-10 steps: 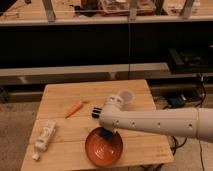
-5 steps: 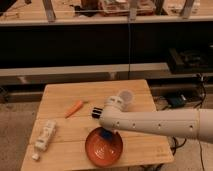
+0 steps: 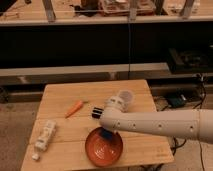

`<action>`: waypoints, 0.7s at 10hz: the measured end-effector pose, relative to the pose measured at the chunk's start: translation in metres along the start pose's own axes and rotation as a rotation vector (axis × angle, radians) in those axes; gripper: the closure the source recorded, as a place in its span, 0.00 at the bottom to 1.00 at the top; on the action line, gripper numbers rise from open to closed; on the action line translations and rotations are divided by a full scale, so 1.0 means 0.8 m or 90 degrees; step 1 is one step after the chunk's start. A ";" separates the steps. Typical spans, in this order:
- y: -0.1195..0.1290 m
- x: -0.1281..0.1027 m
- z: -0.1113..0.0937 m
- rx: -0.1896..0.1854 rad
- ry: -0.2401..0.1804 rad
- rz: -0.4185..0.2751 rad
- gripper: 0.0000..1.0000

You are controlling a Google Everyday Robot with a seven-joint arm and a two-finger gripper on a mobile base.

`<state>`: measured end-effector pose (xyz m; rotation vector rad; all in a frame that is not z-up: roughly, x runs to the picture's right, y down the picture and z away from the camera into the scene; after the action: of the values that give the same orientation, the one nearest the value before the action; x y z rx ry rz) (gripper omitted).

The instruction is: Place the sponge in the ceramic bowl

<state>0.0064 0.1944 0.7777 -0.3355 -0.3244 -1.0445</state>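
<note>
Dark shelving is seen behind the desk (image 3: 60,95). The end effector (image 3: 107,131) is held over the ceramic bowl's (image 3: 100,150) far rim, the sponge (image 3: 107,135) seen at its tip; whether it is clenched cannot be told.

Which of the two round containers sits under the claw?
The wide orange-red ceramic bowl; the claw is over its back rim. The pale cup stands farther back.

One hand (image 3: 104,128) over one ceramic bowl (image 3: 96,154)
</note>
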 end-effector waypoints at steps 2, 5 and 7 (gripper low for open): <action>-0.011 -0.012 0.003 -0.019 -0.060 -0.054 0.60; -0.009 -0.026 0.003 -0.055 -0.100 -0.111 0.31; -0.005 -0.038 -0.003 -0.061 -0.103 -0.147 0.20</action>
<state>-0.0112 0.2152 0.7638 -0.4784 -0.4675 -1.2657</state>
